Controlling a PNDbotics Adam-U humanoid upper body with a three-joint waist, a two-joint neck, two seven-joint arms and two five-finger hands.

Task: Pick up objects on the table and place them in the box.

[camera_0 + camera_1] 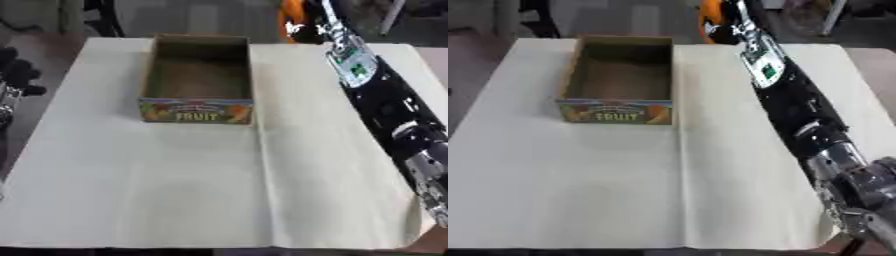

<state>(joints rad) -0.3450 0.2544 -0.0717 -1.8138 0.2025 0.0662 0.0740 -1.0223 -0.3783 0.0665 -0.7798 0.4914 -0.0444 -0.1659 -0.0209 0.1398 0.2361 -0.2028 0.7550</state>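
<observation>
The right hand [721, 26] reaches past the worktop's [579, 190] far edge, curled round an orange thing [708, 19]; the box [196, 77] sits open; left hand [16, 75] idles, fingers unclear

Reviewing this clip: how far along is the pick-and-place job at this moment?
Nothing looks done: the open cardboard box with the FRUIT label appears empty. In hand: the right hand, stretched past the table's far edge, is at an orange object; whether it grips is unclear. Left: bringing it to the box. The left hand idles at the left edge.
</observation>
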